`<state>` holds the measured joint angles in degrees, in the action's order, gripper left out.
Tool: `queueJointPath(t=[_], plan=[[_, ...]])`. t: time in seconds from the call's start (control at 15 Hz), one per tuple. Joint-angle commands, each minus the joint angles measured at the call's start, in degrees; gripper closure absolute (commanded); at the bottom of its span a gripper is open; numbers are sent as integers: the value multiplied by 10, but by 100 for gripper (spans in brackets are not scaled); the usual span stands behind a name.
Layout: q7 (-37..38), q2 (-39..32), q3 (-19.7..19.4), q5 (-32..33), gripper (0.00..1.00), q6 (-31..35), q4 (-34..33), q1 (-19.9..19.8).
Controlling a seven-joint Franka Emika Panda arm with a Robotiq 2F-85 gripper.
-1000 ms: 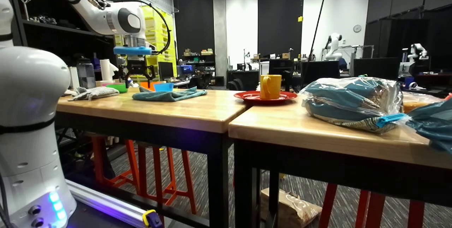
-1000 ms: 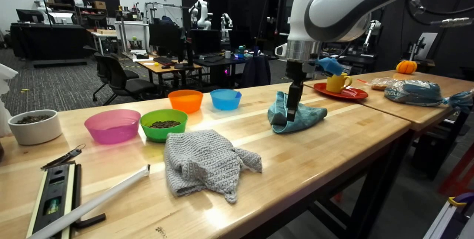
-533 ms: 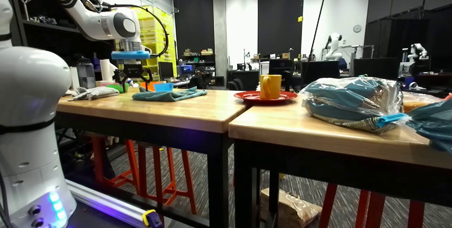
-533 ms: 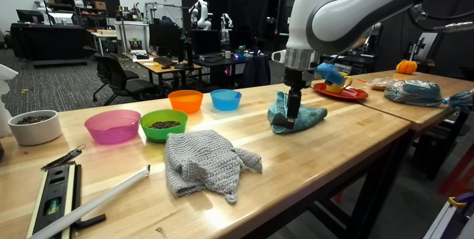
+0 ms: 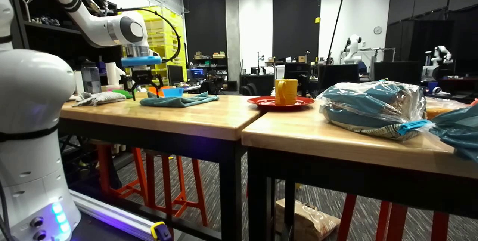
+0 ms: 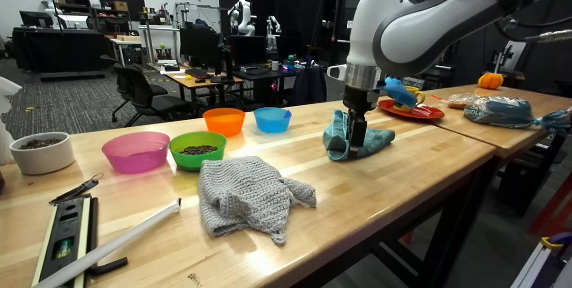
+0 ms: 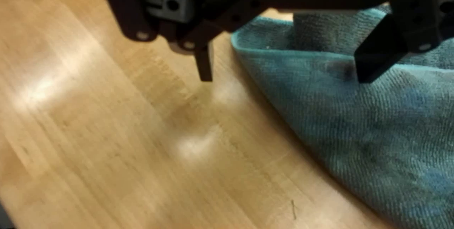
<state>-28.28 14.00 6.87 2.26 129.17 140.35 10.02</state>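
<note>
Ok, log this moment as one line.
fingers: open, holding nothing; nearest: teal cloth; contact: unclear; yellow mug: on red plate

Yellow mug on red plate; gray knitted cloth near green bowl

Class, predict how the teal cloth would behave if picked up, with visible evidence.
The teal cloth would probably sag when lifted, as it lies in loose folds. It seems light: its layers look thin at the edges. Its ribbed, matte weave suggests little slipping.

Spread end effector near teal cloth
</note>
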Motion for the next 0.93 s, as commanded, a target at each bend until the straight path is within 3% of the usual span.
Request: queueJointPath(t=[0.0, 0.87], plan=[[-14, 10, -3, 20, 0, 18, 11, 8], [-27, -18, 0, 23, 0, 51, 10, 16]])
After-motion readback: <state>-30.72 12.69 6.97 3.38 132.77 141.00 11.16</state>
